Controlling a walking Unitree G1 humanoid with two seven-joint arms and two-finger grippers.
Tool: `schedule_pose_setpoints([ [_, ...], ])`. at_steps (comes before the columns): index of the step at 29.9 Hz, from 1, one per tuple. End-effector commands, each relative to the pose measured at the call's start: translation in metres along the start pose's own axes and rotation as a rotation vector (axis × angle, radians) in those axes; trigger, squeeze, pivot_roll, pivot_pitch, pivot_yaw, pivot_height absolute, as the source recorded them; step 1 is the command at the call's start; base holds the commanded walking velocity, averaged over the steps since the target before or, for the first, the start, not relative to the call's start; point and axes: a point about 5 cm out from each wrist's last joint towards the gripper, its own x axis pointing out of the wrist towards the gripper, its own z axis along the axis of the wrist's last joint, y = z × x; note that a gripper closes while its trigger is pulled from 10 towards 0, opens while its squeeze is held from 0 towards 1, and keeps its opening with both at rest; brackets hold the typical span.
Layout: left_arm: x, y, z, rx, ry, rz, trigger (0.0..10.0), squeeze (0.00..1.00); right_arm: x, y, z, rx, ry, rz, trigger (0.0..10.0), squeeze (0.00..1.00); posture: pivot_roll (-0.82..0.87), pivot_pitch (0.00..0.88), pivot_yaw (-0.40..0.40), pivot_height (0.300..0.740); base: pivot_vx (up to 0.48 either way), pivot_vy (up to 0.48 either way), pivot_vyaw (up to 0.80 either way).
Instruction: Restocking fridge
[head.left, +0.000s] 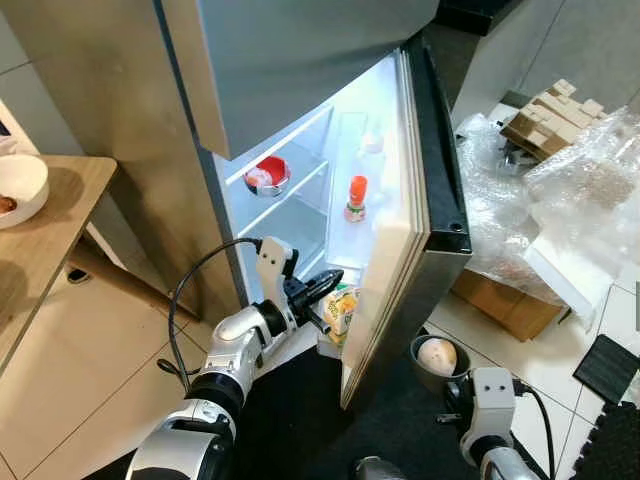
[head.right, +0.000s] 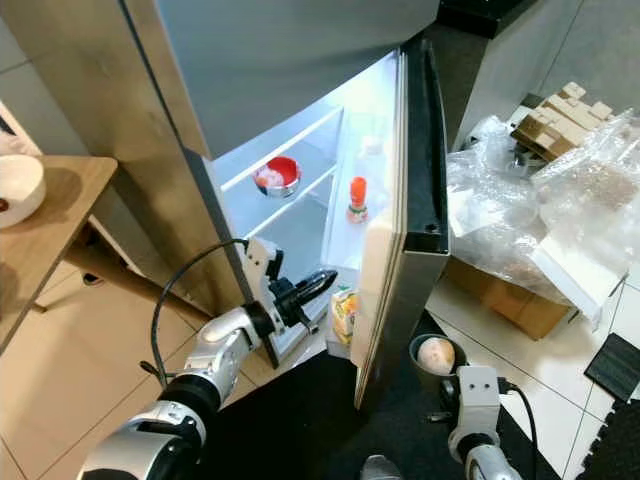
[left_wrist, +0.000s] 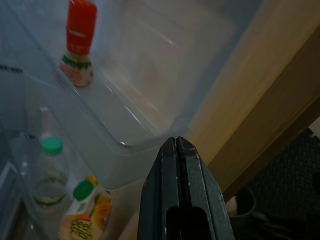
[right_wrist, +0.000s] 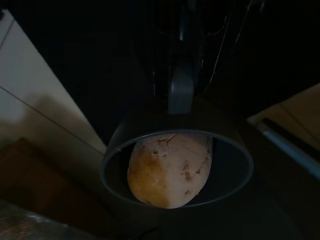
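A grey fridge (head.left: 300, 60) glows white inside. On its far shelf sits a red-and-white bowl (head.left: 267, 176); to the right, an orange-capped bottle (head.left: 356, 198). Nearer, a yellow-orange juice carton (head.left: 341, 311) with a green cap. Right and near, a dark grey cup (head.left: 437, 362) holds a pale tan, brown-speckled potato (right_wrist: 170, 169).

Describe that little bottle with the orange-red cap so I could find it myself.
Start at the open fridge and look along the inside of its door. The bottle stands alone on the upper door shelf, above the juice carton; no neighbour shares its orange-red cap.
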Motion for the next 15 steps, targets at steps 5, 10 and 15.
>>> schedule_pose_setpoints([
  [5, -0.002, -0.003, -0.004, -0.010, 0.008, -0.013, 10.0, 0.00, -0.016, -0.023, -0.007, -0.023, 0.003, 0.005, 10.0, 0.00, -0.22, 0.162, 0.001, 0.736, 0.000, 0.000, 0.00],
  [10, 0.016, -0.024, -0.007, -0.029, 0.014, -0.108, 10.0, 0.00, -0.025, -0.025, -0.016, -0.040, 0.036, 0.057, 10.0, 0.00, -0.23, 0.159, 0.009, 0.736, 0.000, 0.000, 0.00],
  [15, 0.031, -0.046, -0.011, -0.050, 0.019, -0.213, 10.0, 0.00, -0.029, -0.021, -0.023, -0.038, 0.056, 0.074, 10.0, 0.00, -0.23, 0.157, 0.013, 0.736, 0.000, 0.000, 0.00],
])
